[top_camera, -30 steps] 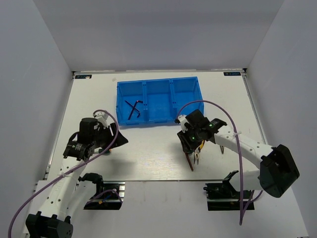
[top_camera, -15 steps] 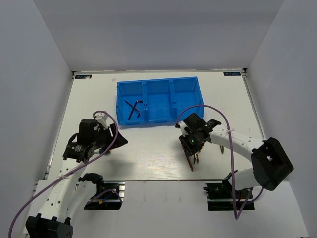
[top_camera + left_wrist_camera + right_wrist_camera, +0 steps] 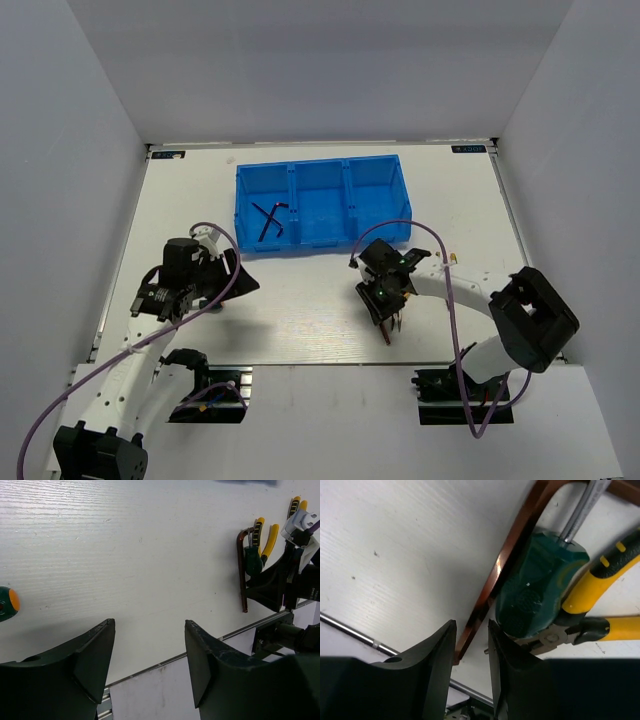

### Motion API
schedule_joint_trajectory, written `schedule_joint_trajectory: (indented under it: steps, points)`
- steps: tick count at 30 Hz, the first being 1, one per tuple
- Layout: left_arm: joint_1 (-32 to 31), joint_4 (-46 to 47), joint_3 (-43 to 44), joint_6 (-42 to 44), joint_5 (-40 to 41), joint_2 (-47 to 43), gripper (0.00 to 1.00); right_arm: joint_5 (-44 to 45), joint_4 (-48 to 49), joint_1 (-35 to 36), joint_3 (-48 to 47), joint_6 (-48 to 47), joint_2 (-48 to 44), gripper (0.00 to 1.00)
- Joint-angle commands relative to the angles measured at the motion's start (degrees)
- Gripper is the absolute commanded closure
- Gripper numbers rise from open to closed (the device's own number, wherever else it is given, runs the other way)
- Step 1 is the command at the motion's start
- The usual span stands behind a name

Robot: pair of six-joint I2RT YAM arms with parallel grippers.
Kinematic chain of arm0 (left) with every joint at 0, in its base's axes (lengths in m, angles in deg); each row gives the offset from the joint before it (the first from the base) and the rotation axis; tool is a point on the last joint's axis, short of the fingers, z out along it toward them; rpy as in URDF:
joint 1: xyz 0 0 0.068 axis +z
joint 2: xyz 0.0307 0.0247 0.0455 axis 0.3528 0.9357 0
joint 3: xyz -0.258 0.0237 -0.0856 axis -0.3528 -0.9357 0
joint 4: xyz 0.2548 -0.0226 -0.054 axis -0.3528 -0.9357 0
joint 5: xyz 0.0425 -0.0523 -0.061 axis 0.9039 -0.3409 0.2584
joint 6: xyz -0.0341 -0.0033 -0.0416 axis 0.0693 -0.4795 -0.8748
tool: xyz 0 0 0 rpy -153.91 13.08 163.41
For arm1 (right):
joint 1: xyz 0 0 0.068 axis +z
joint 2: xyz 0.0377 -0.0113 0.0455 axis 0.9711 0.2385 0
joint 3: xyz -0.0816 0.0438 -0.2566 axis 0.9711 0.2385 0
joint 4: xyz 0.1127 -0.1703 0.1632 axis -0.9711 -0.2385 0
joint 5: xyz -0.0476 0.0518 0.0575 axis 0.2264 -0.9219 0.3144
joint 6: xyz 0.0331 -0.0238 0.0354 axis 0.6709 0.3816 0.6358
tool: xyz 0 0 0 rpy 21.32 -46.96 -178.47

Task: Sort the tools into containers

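Right gripper [image 3: 471,630] jaws astride hex key [image 3: 510,545]; orange-capped screwdriver [image 3: 7,602] only left wrist.

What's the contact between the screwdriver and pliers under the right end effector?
Touching. Right wrist view: the screwdriver handle lies against the pliers, no gap visible.

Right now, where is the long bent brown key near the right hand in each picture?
Top external: long bent key low and right of centre, near the table's front edge.
Left wrist: far right, beside a green screwdriver.
Right wrist: centre, slanting toward the top.
Shared landmark: the table's front edge.
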Motion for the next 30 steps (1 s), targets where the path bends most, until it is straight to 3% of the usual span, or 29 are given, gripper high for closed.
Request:
schedule_joint_trajectory:
  steps: [1, 9, 12, 15, 17, 22, 26, 30]
  points:
    - [-0.2, -0.1, -0.2, 0.4, 0.2, -1.0, 0.32, 4.4, 3.3, 1.8, 0.6, 2.6, 1.0, 0.62]
    - [-0.2, -2.3, 0.6, -0.1, 0.7, -3.7, 0.32, 14.5, 6.3, 5.5, 0.3, 6.0, 6.6, 0.63]
    - [-0.2, -3.5, 1.9, -0.6, 1.2, -4.4, 0.32, 15.0, 5.1, 7.0, -0.4, 8.3, 9.7, 0.68]
    - [-0.2, -4.0, 2.9, -0.6, 1.7, -4.9, 0.32, 13.6, 4.8, 7.8, -0.5, 9.6, 12.1, 0.87]
    - [-0.2, -4.7, 3.0, -0.6, 1.7, -5.4, 0.32, 11.1, 4.4, 7.9, -0.8, 9.8, 12.8, 1.00]
    - [-0.2, -5.9, 3.5, -0.6, 1.7, -5.9, 0.32, 2.0, 2.5, 8.2, -5.7, 8.4, 13.3, 1.00]
    - [-0.2, -6.4, 4.0, -0.1, 2.8, -5.4, 0.32, -5.6, 0.5, 8.0, -14.9, 4.9, 13.1, 1.00]
    - [-0.2, -12.2, 6.1, -3.5, 9.5, -3.9, 0.33, -11.5, -0.8, 8.0, -25.5, 2.8, 13.3, 1.00]
